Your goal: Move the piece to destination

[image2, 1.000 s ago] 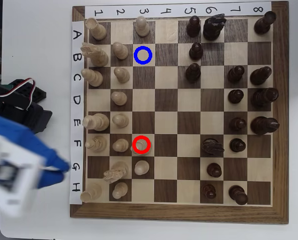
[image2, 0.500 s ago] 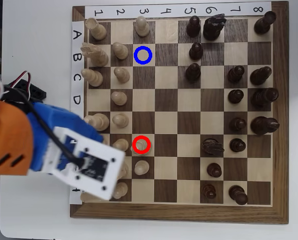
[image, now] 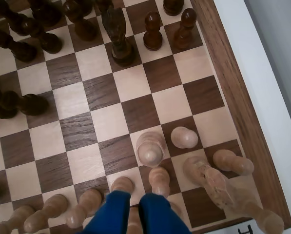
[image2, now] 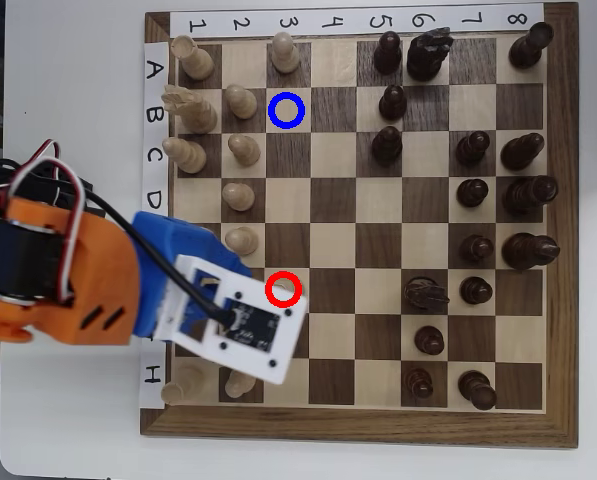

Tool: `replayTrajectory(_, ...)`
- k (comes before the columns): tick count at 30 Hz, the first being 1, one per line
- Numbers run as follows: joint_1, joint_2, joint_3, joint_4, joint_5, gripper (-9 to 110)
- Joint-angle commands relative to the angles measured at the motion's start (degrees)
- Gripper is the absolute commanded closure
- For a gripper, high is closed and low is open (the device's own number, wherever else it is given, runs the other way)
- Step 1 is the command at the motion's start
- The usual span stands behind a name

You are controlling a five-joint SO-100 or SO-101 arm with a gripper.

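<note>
Since the gripper (image: pixel 134 204) is seen nearly closed and empty behind the piece (image: pixel 150 149) on the red-ringed square (image2: pixel 284 289), jaws should be opened, centred over its head, then lowered before transfer to the blue ring (image2: pixel 287 111).

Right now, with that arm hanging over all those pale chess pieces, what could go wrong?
Three things, as far as I can judge.

1. The gripper is above closely packed pale pieces, so it may topple a neighbour such as the tall pale piece beside it.
2. Several pale pawns look alike; it could close on one of them instead of the piece on the red-ringed square.
3. The blue-ringed square is several rows away, so a weak grip might drop it en route.
</note>
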Motion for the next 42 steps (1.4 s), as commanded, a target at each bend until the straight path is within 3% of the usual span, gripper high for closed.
replayTrajectory(1,0.4,4.5,6.6,-13.7,-6.3,93)
replayTrajectory(9,1.7,5.7,9.6,-15.0,-13.2,81)
replayTrajectory(17,2.5,4.0,8.9,-19.6,-17.0,79)
replayTrajectory(42,-2.4,14.2,21.5,-18.1,-12.9,73)
